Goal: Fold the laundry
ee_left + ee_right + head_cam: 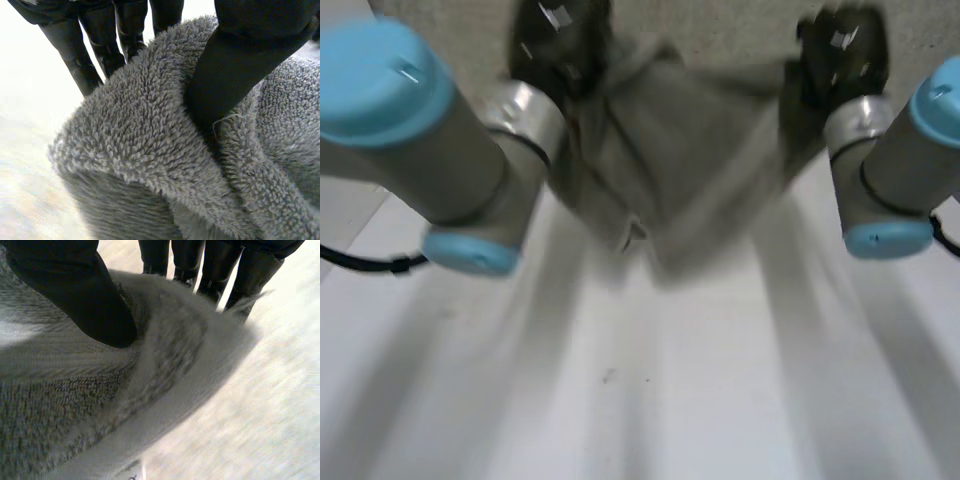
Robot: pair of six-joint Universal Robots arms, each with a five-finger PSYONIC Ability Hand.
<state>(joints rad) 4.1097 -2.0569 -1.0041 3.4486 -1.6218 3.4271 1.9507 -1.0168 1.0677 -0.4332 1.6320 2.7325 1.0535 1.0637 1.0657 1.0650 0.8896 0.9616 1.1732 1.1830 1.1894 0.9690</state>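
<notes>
Grey fleecy cloth [670, 160] is held up at the 12 o'clock side of the white bench [650, 400], its upper edge running 9-to-3 between two equally near hands. The left hand [555, 45] at 11 o'clock and the right hand [840, 45] at 1 o'clock each pinch that edge, thumb closed against fingers [102, 45].

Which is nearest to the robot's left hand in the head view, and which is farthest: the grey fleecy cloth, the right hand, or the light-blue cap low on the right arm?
1. The grey cloth: pinched in the left hand itself, at the cloth's left end.
2. The right hand: across the cloth, gripping its other end.
3. The light-blue cap: lower on the right arm, beyond that hand.
</notes>
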